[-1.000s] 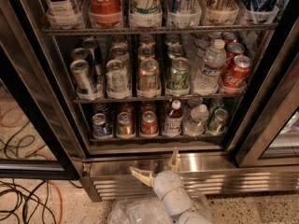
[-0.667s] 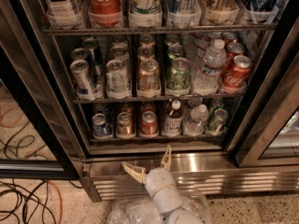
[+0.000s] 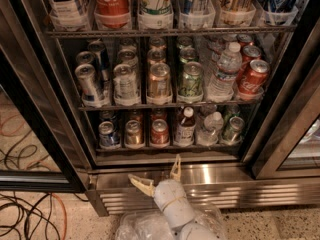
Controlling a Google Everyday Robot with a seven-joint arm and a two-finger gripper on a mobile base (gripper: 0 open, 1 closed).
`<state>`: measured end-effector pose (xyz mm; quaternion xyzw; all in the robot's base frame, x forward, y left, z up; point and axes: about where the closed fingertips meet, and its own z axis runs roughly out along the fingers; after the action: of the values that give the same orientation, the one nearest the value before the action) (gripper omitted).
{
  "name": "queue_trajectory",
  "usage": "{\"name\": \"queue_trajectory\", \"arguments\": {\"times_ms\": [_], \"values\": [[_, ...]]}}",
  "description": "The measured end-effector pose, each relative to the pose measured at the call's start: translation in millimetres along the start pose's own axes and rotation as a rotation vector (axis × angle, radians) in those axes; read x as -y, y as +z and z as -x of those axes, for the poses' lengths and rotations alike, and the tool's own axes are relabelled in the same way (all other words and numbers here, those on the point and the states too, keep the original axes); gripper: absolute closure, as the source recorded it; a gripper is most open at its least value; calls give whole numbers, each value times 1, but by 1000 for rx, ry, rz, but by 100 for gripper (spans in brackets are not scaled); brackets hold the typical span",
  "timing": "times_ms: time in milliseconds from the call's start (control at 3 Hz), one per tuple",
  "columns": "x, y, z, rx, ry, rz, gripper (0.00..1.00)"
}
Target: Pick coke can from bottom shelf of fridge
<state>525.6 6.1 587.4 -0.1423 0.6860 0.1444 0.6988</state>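
The fridge (image 3: 165,184) stands open in front of me, with black frames and a shiny steel vented base. On the bottom shelf (image 3: 165,147) a small red coke can (image 3: 160,133) with a silver top stands in the front row, third from the left. My gripper (image 3: 159,176) is low in front of the steel base, just below the can. Its two pale fingers (image 3: 141,184) are spread wide apart and empty.
A blue can (image 3: 108,134) and a bronze can (image 3: 134,133) stand left of the coke can; a white-capped bottle (image 3: 185,127), a water bottle (image 3: 209,129) and a green can (image 3: 232,129) right. Tilted red cans (image 3: 252,78) lie on the rack above. Cables (image 3: 30,219) cross the floor at left.
My gripper has moved a little to the left and up toward the bottom shelf. Its fingers stay open. The cans have not moved.
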Motion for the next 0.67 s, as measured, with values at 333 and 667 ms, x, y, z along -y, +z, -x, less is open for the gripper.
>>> {"name": "queue_trajectory", "arguments": {"times_ms": [333, 667], "values": [[-7, 12, 0, 20, 0, 22, 0], [-7, 27, 4, 51, -4, 5, 0]]}}
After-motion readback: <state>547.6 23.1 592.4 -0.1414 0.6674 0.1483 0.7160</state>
